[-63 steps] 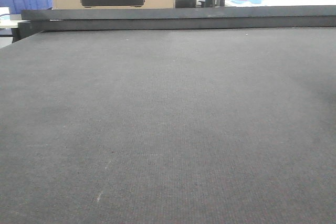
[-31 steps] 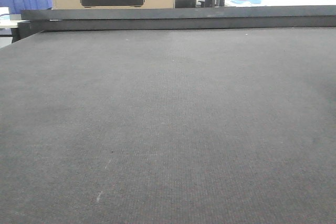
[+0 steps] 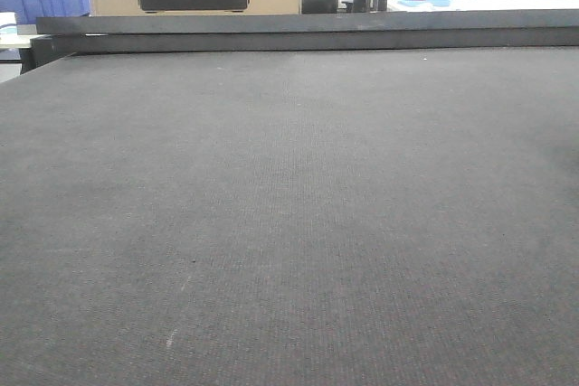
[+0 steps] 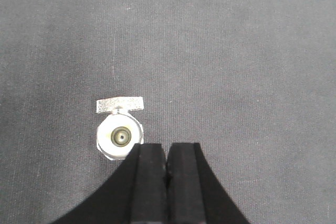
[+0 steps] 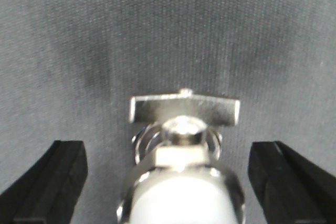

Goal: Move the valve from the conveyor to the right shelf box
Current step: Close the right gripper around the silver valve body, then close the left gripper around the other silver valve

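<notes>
The right gripper [image 5: 168, 149] stands wide open and holds nothing. Its two black fingers [image 5: 55, 179] sit at the far left and far right edges of the right wrist view. The valve [image 5: 182, 182] lies between them on the conveyor [image 5: 168, 30], touching neither finger and roughly centred in the gap. Its body runs lengthwise away from the wrist, at right angles to the closing line. The flat handle [image 5: 185, 109] crosses the far end, parallel to that line. Judgement: closing on the body, short of the handle, is what the coming move calls for, and the alignment looks suitable.

The left gripper [image 4: 167, 153] is closed finger to finger on nothing and points down at the belt. A valve [image 4: 119, 136] lies just ahead and to the left of its tips, outside the grip. Whether this is the same valve cannot be told. The right arm is judged the better placed.

The front view shows only bare belt [image 3: 289, 223], with neither arm nor valve in it.
</notes>
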Available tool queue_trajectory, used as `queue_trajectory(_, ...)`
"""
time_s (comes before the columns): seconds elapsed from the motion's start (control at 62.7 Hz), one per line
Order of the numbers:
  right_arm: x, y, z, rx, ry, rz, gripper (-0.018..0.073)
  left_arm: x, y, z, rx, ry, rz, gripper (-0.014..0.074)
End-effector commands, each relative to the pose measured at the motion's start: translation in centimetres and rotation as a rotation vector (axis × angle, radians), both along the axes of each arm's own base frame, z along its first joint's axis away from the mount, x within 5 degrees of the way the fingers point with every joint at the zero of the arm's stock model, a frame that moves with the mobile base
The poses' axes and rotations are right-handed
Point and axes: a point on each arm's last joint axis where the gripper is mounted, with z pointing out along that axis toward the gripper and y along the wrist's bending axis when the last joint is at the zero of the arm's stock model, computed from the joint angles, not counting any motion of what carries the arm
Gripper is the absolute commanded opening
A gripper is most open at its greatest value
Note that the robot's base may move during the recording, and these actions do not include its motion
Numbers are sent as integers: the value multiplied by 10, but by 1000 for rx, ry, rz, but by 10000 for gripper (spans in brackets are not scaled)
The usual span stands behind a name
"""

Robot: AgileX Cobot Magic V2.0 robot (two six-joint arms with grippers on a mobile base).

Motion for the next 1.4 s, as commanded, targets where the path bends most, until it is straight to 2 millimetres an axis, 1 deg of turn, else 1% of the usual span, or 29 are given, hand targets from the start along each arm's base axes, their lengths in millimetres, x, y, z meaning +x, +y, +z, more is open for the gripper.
queue_trajectory(0.0, 2, -3, 1, -25, -22, 15, 505, 0, 0, 3, -9, -9, 4, -111)
queue_trajectory(0.207, -2, -4, -7, -34, 1, 19, 475, 0, 0, 3, -9, -9, 4, -111)
queue_trajectory(0.734, -2, -4, -7, -34, 3, 19, 470, 0, 0, 3, -9, -9, 4, -111)
queue_trajectory(0.766, -3, -4, -7, -34, 5, 19, 446, 0, 0, 3, -9, -9, 4, -111)
queue_trajectory(0.797, -3, -4, -7, -34, 5, 19, 403, 0, 0, 3, -9, -9, 4, -111)
queue_trajectory(0.877, -3, -4, -7, -34, 5, 19, 248, 0, 0, 3, -9, -9, 4, -111)
queue_trajectory(0.941, -3, -4, -7, -34, 5, 19, 79, 0, 0, 3, -9, -9, 4, -111)
queue_trajectory(0.989, -3, -4, -7, -34, 5, 19, -78, 0, 0, 3, -9, -9, 4, -111)
queue_trajectory(1.021, -3, -4, -7, -34, 5, 19, -153, 0, 0, 3, -14, -8, 10, -111)
queue_trajectory(1.037, -3, -4, -7, -34, 5, 19, -167, 0, 0, 3, -18, -9, 15, -111)
queue_trajectory(1.069, -3, -4, -7, -34, 5, 19, -163, 1, 0, 3, -27, -11, 30, -111)
queue_trajectory(1.196, -2, -4, -7, -34, 3, 19, -162, 7, 11, 0, -80, 6, 124, -111)
queue_trajectory(1.308, -2, -4, -7, -35, -4, 19, -162, 10, 24, -12, -40, 119, 83, -111)
queue_trajectory(1.387, -2, -4, -7, -35, -6, 18, -162, 16, 32, -21, -17, 170, 63, -111)
